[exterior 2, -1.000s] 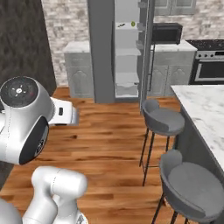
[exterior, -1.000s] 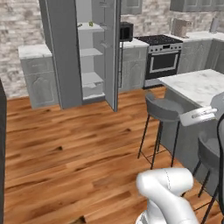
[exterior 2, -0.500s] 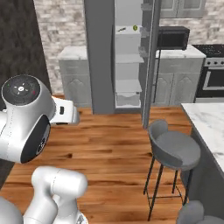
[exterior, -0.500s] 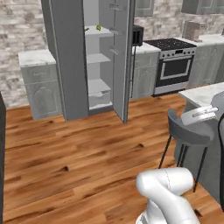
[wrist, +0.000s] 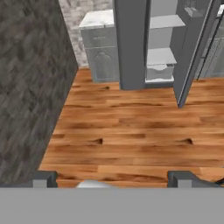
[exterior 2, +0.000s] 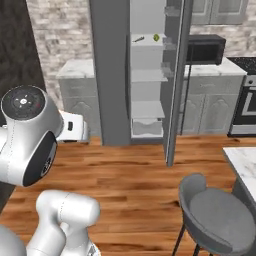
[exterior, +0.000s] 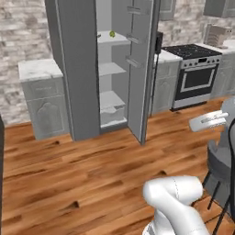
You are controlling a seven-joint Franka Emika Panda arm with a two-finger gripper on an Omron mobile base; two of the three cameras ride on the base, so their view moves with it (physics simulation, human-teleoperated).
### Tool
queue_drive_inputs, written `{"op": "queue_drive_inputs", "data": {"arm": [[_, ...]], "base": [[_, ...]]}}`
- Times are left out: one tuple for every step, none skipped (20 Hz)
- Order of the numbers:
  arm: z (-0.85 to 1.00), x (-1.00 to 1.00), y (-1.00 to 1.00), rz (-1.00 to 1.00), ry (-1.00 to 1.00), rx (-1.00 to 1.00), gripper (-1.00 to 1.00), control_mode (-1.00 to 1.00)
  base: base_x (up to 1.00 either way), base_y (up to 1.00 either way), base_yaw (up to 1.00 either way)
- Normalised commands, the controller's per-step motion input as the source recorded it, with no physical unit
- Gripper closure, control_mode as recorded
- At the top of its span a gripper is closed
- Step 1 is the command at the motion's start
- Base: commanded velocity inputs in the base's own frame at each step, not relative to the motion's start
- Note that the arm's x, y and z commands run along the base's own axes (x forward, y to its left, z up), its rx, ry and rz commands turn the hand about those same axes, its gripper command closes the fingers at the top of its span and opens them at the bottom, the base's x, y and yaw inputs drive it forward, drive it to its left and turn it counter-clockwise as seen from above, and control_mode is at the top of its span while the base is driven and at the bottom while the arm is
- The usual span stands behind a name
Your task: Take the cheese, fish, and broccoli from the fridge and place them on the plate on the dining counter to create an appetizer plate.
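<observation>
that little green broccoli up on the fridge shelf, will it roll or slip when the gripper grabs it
Probably a bit of both. The broccoli looks like a small rounded clump, so a nudge could roll it along the flat shelf. It looks light and lumpy, so the wide-open gripper may pinch it off-centre and squirt it sideways. At this range, its surface detail is too small to judge.

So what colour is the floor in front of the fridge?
Warm orange-brown wood planks, clearest in the hand view, before the open fridge.
</observation>
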Motion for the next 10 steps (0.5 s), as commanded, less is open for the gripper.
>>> {"op": "queue_drive_inputs", "data": {"arm": [[0.0, 0.0, 0.0, 0.0, 0.0, 0.0, -1.0, 1.0], [0.0, 0.0, 0.0, 0.0, 0.0, 0.0, -1.0, 1.0], [0.0, 0.0, 0.0, 0.0, 0.0, 0.0, -1.0, 1.0], [0.0, 0.0, 0.0, 0.0, 0.0, 0.0, -1.0, 1.0], [0.0, 0.0, 0.0, 0.0, 0.0, 0.0, -1.0, 1.0], [0.0, 0.0, 0.0, 0.0, 0.0, 0.0, -1.0, 1.0], [0.0, 0.0, 0.0, 0.0, 0.0, 0.0, -1.0, 1.0], [0.0, 0.0, 0.0, 0.0, 0.0, 0.0, -1.0, 1.0], [0.0, 0.0, 0.0, 0.0, 0.0, 0.0, -1.0, 1.0], [0.0, 0.0, 0.0, 0.0, 0.0, 0.0, -1.0, 1.0]], "base": [[1.0, -0.2, -0.07], [1.0, -0.21, -0.08], [1.0, -0.21, -0.09], [1.0, -0.21, -0.09], [1.0, -0.22, -0.11], [1.0, -0.24, -0.13], [1.0, -0.26, -0.14], [1.0, -0.25, -0.14], [1.0, -0.22, -0.14], [1.0, -0.15, -0.15]]}}
